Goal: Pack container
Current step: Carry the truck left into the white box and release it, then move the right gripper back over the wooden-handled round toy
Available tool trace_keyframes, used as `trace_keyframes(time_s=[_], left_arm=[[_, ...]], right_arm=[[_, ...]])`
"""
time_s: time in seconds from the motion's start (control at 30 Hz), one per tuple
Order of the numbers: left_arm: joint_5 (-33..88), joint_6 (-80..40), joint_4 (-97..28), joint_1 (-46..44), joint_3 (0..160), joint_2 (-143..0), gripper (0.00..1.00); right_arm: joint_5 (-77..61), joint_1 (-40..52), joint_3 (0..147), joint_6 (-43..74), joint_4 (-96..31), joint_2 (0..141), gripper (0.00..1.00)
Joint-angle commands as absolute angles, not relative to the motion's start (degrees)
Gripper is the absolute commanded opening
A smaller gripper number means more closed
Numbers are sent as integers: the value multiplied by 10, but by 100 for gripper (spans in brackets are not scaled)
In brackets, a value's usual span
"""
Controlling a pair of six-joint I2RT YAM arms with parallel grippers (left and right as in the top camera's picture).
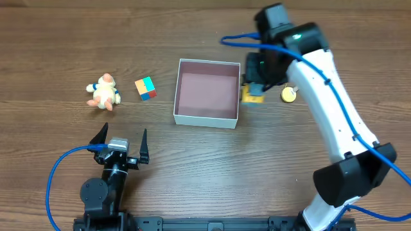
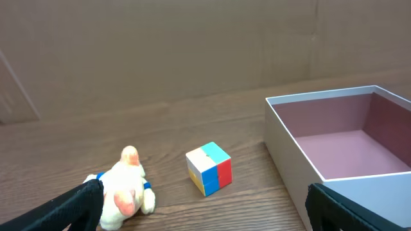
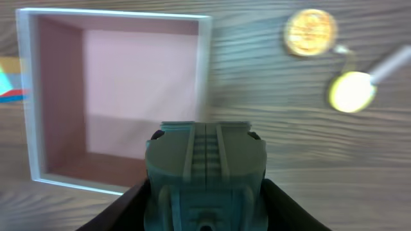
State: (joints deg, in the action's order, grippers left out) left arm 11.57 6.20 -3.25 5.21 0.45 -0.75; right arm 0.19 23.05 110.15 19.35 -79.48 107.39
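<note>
The container (image 1: 205,119) is a shallow white box with a pink inside, standing open and empty at the table's middle. It also shows in the left wrist view (image 2: 289,144) and the right wrist view (image 3: 204,64). My right gripper (image 1: 255,82) is partly open around a grey-green ridged toy (image 3: 205,167), held just right of the box's right wall; from overhead the toy (image 1: 252,96) looks yellow and blue. My left gripper (image 1: 121,138) is open and empty near the front edge, facing the back of the table.
A cream and pink plush toy (image 1: 103,93) (image 2: 125,189) and a multicoloured cube (image 1: 145,88) (image 2: 209,168) lie left of the box. A gold disc (image 3: 311,32) and a yellow ball on a white stick (image 3: 352,91) (image 1: 289,95) lie right of it.
</note>
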Motion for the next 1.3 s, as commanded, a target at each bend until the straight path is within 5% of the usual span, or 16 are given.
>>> trace_keyframes(time_s=[0.0,0.77,1.0,1.07,1.1,1.27], left_arm=[[114,67,-32,51,3,-3,100],[115,67,-32,51,3,-3,100],[115,67,-32,51,3,-3,100],[114,67,-32,51,3,-3,100],[115,67,-32,51,3,-3,100],[115,67,-32,51,3,-3,100]], right_arm=[[-1,273,1117,231,-764,1068,42],[35,318,1115,251,-703,1188,50],[49,272,1223,233,-790,1186,65],[59,223,1304,218,-852,1186,94],[62,198,1326,206,-872,1186,100],[-43,77,1320,145,-906,1188,100]])
